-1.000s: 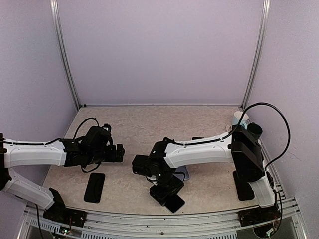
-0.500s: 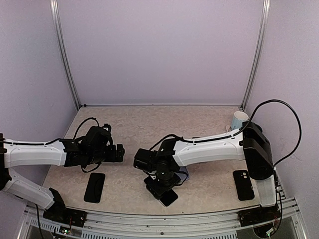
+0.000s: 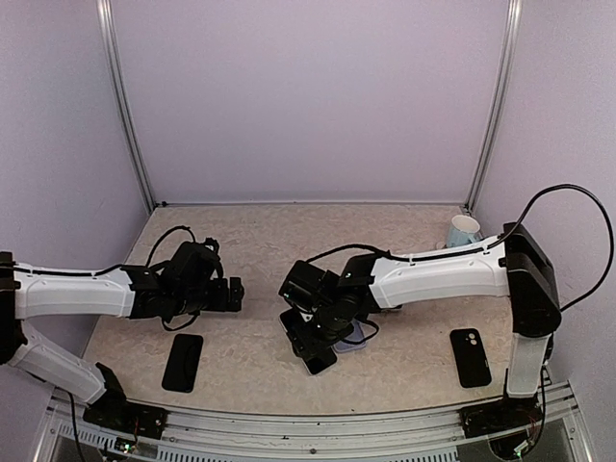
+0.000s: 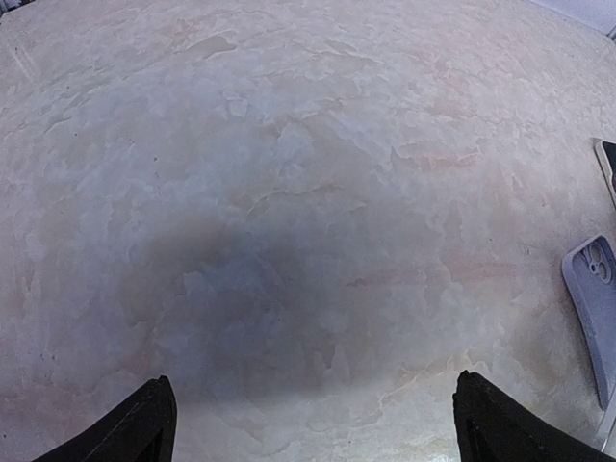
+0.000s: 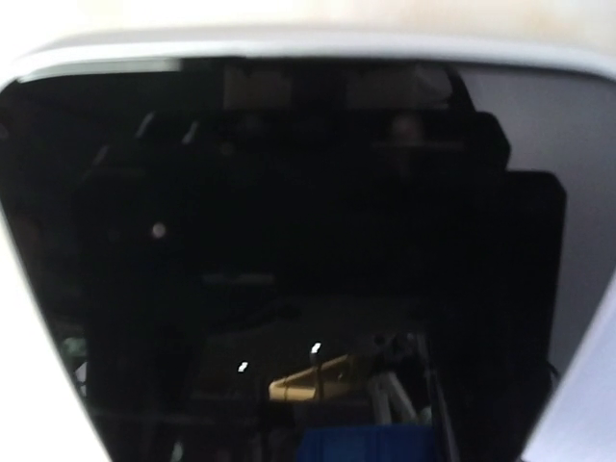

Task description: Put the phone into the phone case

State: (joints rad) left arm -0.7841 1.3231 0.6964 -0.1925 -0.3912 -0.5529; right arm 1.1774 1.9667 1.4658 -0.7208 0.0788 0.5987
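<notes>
Phone [image 5: 289,241], its dark glass filling the right wrist view, is pinched by the right gripper [image 3: 316,345] low over the desk [image 3: 260,250], next to the lavender phone case [image 4: 592,327]. The left gripper [image 3: 235,294] hovers with its fingers spread wide, holding nothing. A pale cup [image 3: 463,231] stands at the far right.

The far half of the table [image 3: 289,231] is left open, except for a cup [image 3: 463,231] in its right corner. The centre is blocked by the right arm [image 3: 433,279], the phone [image 3: 316,364] clamped in the right gripper [image 3: 313,342]. A left black slab [image 3: 182,362] and a right black slab [image 3: 471,356] are laid flat in front.
</notes>
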